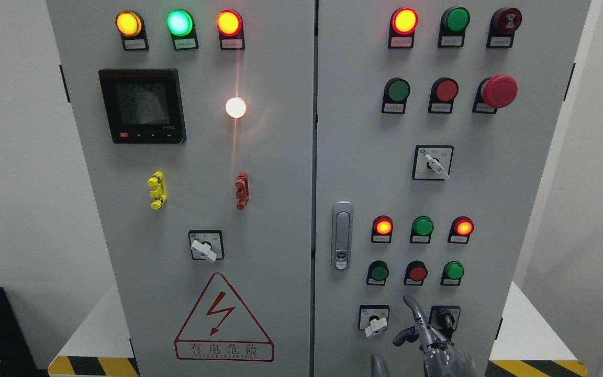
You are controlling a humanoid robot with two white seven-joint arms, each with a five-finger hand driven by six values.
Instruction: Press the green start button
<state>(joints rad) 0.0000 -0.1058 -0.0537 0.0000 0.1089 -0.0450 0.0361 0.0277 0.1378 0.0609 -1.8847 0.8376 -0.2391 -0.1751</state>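
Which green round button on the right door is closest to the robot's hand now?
The green round button at the right end of the lowest button row, just above the right hand's raised finger; the row's other green sits further left.

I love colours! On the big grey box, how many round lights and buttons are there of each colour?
Green: 6
Red: 7
Yellow: 1
White: 1
Dark red with black face: 1
Total: 16
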